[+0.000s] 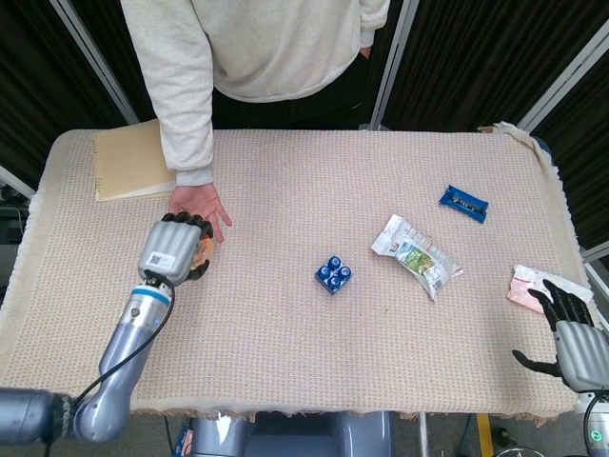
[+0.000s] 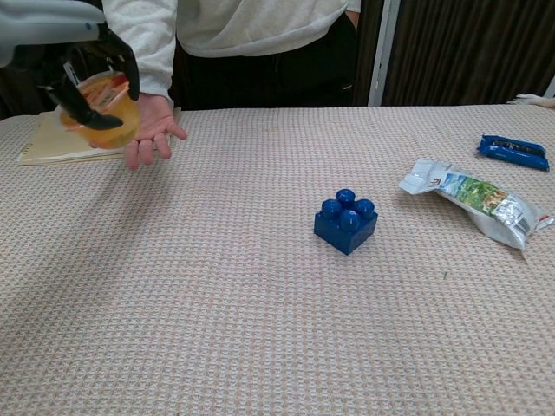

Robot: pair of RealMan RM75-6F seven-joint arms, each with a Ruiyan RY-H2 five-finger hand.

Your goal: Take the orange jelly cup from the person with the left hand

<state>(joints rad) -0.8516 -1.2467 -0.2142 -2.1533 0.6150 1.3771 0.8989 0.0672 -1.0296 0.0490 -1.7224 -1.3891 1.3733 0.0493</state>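
left hand (image 2: 91, 82) holding orange jelly cup (image 2: 108, 108), label seemingly unreadable

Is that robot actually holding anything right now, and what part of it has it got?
Yes: the left hand holds the orange jelly cup, fingers wrapped around its sides.

Blue brick (image 1: 333, 274) mid-desk; right of it snack packet (image 1: 416, 255), blue wrapper (image 1: 463, 202); far left, notebook (image 1: 131, 160)

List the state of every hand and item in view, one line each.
Left hand: fingers wrapped around the jelly cup, raised above the table.
Jelly cup: held, tilted, off the person's palm.
Person's hand: open, palm up, empty.
Right hand: open, holding nothing.
Blue brick: resting on the table.
Snack packet: lying flat.
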